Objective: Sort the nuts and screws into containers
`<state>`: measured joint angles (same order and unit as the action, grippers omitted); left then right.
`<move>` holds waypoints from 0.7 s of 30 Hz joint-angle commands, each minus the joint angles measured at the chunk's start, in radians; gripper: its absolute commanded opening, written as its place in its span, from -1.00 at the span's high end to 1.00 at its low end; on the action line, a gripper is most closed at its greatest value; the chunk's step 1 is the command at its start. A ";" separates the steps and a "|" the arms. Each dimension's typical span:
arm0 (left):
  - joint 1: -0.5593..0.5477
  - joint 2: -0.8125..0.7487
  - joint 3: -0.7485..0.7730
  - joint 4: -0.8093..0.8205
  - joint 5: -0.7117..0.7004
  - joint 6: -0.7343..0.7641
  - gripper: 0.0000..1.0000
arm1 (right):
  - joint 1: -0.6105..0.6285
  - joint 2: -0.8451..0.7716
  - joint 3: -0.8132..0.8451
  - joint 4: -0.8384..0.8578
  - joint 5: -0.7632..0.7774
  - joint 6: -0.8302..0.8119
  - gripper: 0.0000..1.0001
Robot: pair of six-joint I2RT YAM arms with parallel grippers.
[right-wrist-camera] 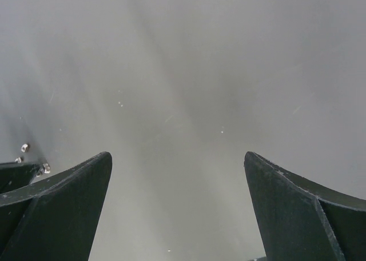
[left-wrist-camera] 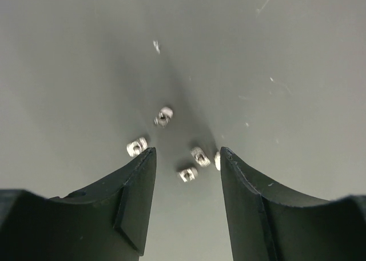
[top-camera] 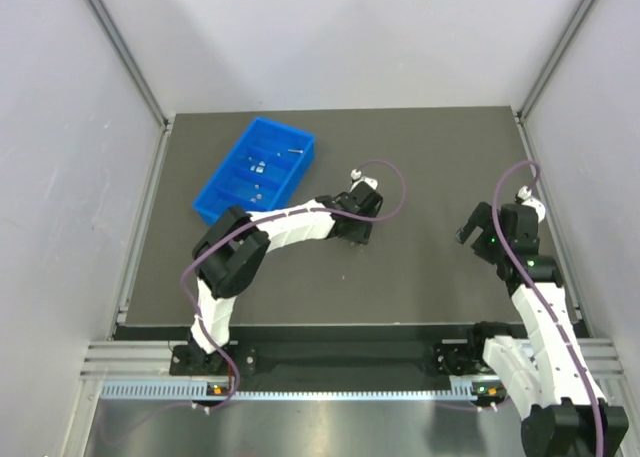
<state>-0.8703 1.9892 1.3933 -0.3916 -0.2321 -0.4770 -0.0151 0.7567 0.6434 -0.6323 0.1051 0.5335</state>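
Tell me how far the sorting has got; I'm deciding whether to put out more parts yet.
Done: a few small metal pieces already lie in compartments of the blue tray. In hand: the left hand is open, low over about five loose nuts on the table, none gripped. The right hand is open and empty. Left: at least that cluster.

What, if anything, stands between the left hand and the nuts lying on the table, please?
Nothing visible does. The left hand hangs open just over the nuts. Two of them lie on the bare table between its fingers, with no other object in that gap.
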 commanded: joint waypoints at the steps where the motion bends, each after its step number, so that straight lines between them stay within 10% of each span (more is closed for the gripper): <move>1: 0.019 -0.003 0.081 0.030 0.001 0.107 -0.08 | 0.001 -0.051 0.038 -0.018 0.048 -0.030 -0.99; 21: 0.074 0.060 0.082 0.030 0.039 0.195 -0.01 | 0.001 -0.025 0.033 -0.013 0.034 -0.030 -0.99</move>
<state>-0.7937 2.0380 1.4532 -0.3752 -0.2096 -0.3061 -0.0154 0.7361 0.6434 -0.6628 0.1272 0.5072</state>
